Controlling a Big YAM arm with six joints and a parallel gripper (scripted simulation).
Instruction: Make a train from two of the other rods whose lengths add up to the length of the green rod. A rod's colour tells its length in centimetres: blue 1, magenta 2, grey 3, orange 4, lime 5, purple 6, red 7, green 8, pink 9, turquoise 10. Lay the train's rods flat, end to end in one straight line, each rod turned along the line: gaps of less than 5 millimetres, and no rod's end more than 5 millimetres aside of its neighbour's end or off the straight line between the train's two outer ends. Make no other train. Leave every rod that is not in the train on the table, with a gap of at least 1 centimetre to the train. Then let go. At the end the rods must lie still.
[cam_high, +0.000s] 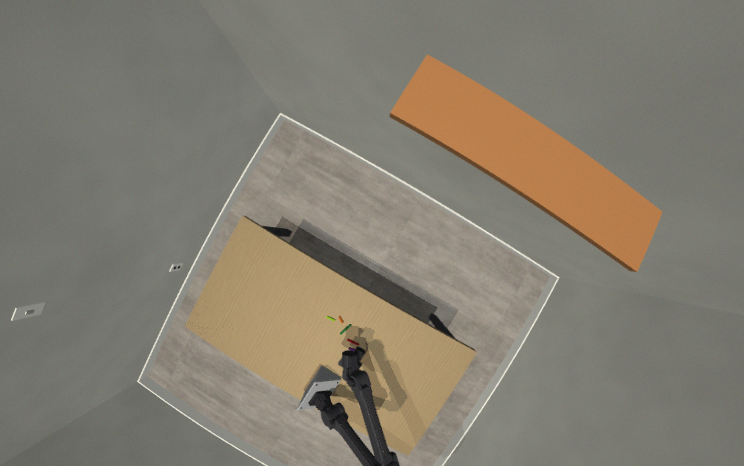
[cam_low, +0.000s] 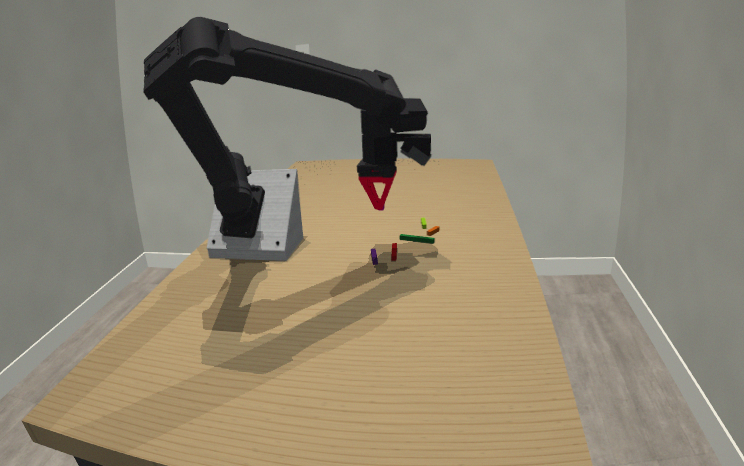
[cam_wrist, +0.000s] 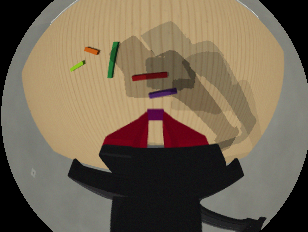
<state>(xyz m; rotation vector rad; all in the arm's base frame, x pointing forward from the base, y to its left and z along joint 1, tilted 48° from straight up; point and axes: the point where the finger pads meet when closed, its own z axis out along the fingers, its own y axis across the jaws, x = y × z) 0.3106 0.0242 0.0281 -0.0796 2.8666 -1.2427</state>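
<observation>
My gripper (cam_low: 379, 206) (cam_wrist: 155, 116) is shut on a short magenta rod (cam_wrist: 155, 114), seen between the fingertips in the wrist view. It hangs well above the table, on the arm's side of the purple rod; the top view has the fingers hidden under the arm. The purple rod (cam_high: 351, 349) (cam_low: 373, 256) (cam_wrist: 163, 93) lies flat, beside and apart from the red rod (cam_high: 353, 341) (cam_low: 394, 251) (cam_wrist: 150, 76), at a slight angle to it. The green rod (cam_high: 345, 329) (cam_low: 417, 238) (cam_wrist: 113, 60) lies turned across them, farther out.
An orange rod (cam_high: 340, 319) (cam_low: 433, 230) (cam_wrist: 92, 50) and a lime rod (cam_high: 331, 317) (cam_low: 423, 222) (cam_wrist: 77, 66) lie beyond the green rod. The arm's metal base (cam_high: 320, 390) (cam_low: 281, 219) stands at the table's edge. Arm shadows fall around the red and purple rods.
</observation>
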